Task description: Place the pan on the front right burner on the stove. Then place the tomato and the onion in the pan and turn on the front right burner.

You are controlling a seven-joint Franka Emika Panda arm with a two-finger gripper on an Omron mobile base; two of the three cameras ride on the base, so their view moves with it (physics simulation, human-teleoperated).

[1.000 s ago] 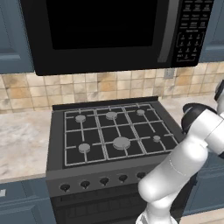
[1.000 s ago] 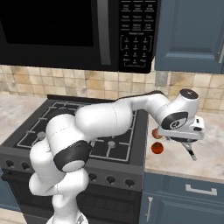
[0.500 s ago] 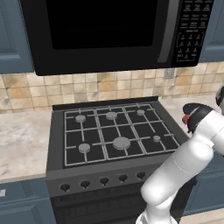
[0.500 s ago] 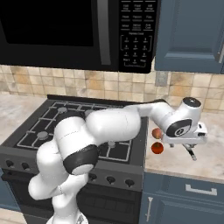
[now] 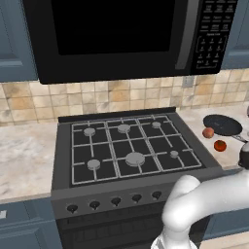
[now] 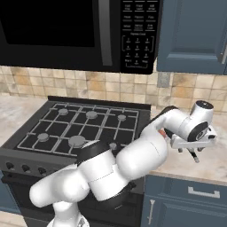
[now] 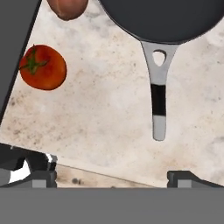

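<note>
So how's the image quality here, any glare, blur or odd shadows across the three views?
Left base view: flat, even rendered light, slightly soft; the round black frying pan looks matte. Right base view: soft highlights on the white arm, which covers the pan area. Hand view: sharp; small glossy highlight on the bright red tomato, faint shadow beside the pan's grey handle, speckled counter crisp.

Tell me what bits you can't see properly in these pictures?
- Pan: the hand view's top edge cuts off most of it.
- Onion: same view, same edge, just its bottom shows.
- Pan handle: runs off the left base view's right edge.
- Stove: the arm covers its front right corner in the right base view.
- Knob markings: too small to read.
</note>
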